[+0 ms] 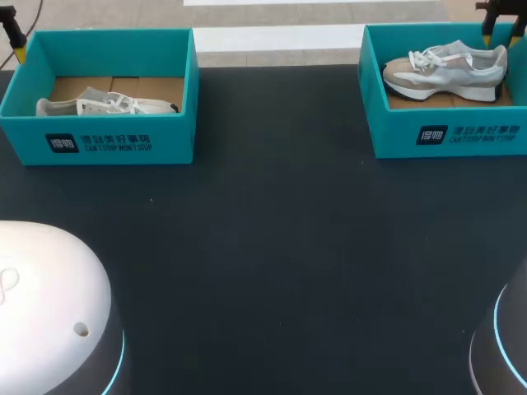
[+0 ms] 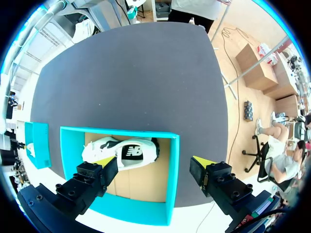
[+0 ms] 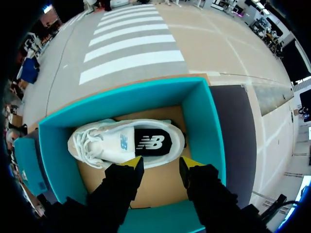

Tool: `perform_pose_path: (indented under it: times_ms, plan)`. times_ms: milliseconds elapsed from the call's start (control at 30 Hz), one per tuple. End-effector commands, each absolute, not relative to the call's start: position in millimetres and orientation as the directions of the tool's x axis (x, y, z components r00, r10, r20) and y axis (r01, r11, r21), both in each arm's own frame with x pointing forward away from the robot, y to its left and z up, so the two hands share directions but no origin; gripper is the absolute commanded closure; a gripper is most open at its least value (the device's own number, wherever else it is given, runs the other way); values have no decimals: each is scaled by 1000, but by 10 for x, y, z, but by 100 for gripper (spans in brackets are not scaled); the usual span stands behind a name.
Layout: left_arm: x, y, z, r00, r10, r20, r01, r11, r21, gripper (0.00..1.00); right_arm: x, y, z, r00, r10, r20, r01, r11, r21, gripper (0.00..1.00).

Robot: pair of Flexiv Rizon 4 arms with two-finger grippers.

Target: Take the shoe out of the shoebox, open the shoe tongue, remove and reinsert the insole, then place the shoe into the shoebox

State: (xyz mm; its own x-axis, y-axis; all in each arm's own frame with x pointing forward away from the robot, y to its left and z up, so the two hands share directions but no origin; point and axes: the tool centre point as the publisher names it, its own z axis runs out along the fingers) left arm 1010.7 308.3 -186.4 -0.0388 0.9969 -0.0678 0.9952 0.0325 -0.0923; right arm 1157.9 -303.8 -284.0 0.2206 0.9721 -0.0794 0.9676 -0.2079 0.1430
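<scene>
Teal-walled, the right-hand cardboard shoebox (image 1: 461, 132) holds a grey-and-white sneaker (image 1: 445, 70) lying lengthwise, toe toward the robot's left. The right gripper (image 3: 159, 164) hangs above it, fingers apart. The left-hand teal shoebox (image 1: 173, 136) holds a white sneaker (image 1: 107, 105) lying lengthwise, toe toward the robot's right, under the spread left gripper (image 2: 153, 162).

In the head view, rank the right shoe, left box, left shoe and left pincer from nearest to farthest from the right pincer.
From the right pincer:
1. Right shoe, close by it, far right.
2. Left box, across at the left; its right wall comes first.
3. Left shoe, inside that box.
4. Left pincer, at the far left corner.
</scene>
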Motion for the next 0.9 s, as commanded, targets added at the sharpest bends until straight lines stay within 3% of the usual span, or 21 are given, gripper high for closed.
perform_pose_path:
  times_ms: [33, 100, 900]
  plan:
    - [10101, 3085, -1862, -38, 997, -67, 995, 32, -92, 0, 11680, -3103, -2964, 240, 967, -82, 970, -238, 41, 56]
    - [10101, 3085, -1862, -38, 997, -67, 995, 32, -92, 0, 11684, -3139, -2987, 250, 965, -84, 968, -247, 46, 60]
    - [10101, 3085, -1862, -38, 997, -67, 995, 32, -92, 0, 11789, -3282, -3353, 238, 966, -103, 971, -239, 3, 56]
